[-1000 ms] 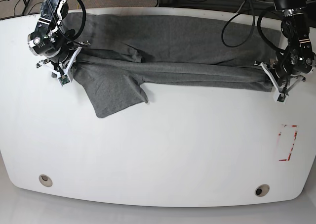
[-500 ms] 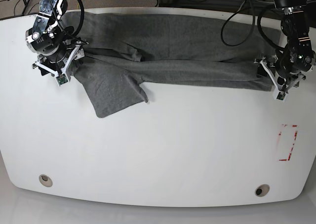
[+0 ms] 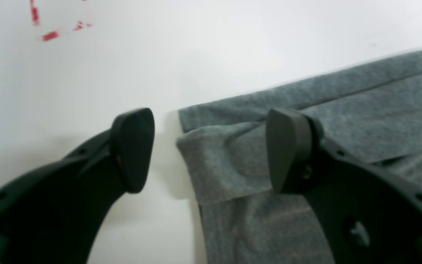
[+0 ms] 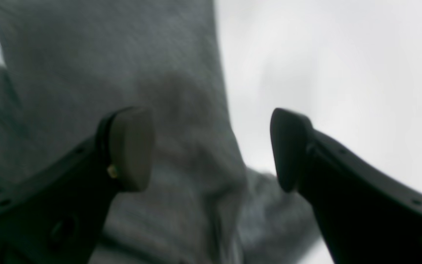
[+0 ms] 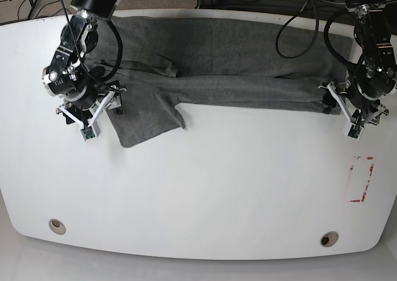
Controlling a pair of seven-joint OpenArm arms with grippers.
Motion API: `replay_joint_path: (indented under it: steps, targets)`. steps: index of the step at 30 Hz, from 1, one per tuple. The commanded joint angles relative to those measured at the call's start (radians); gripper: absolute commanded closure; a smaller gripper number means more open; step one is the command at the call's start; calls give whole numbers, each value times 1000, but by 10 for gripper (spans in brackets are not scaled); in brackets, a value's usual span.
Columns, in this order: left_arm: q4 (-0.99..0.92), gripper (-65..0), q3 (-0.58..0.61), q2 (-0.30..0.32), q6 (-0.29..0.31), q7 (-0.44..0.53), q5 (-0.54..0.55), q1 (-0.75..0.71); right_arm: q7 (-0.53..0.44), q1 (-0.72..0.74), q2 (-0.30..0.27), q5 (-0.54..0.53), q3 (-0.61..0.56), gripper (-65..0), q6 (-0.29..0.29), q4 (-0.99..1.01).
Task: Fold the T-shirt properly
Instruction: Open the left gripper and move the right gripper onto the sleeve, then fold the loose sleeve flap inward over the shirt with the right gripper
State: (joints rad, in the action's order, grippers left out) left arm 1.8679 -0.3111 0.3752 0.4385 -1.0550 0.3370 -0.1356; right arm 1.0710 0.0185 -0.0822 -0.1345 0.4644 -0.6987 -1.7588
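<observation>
Both end effectors now apart (soft T-shirt (image 5: pixel 217 64))

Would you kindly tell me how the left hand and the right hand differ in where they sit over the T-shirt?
The left hand straddles the corner of the T-shirt, one finger over bare table; the right hand straddles a sleeve edge. In the base view, the left hand is at the shirt's narrow folded end, the right hand at the wide end with the splayed sleeve. Both are open, gripping nothing.
</observation>
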Motion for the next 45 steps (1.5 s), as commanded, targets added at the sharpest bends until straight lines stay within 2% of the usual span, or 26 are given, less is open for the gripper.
replay_joint_path:
  steps: [1,7,15,21,27,30,33,37,39,41,45]
  targets:
    - [19,-451,-7,17,-2,14,0,14,-41,64,-15,-7,4,-465,1,61]
    - [16,-451,-7,17,-2,14,-2,15,-157,156,-26,-6,4,-465,1,267]
    - [14,-451,-7,17,-2,14,-3,14,-259,217,-52,-6,3,-465,1,478]
    - [14,-451,-7,17,-2,14,-3,14,-278,217,-43,-7,-8,-465,1,512]
    - [12,-451,-7,17,-2,14,-5,17,-278,203,-14,-7,-111,-460,1,509]
    - [12,-451,-7,15,-2,14,-5,17,-283,185,-8,-7,-128,-423,1,509]
    - [12,-451,-7,15,-2,14,-5,18,-285,185,8,-6,-131,-349,1,509]
    - [12,-451,-7,15,-2,14,-5,18,-286,186,12,-6,-131,-190,1,509]
    - [11,-451,-7,15,-2,14,-5,18,-286,188,11,-6,-131,-79,1,509]
    - [11,-451,-7,15,-2,14,-5,18,-286,189,11,-6,-132,0,1,509]
    - [9,-451,-7,14,-2,14,-5,18,-285,188,11,-12,-132,-6,1,474]
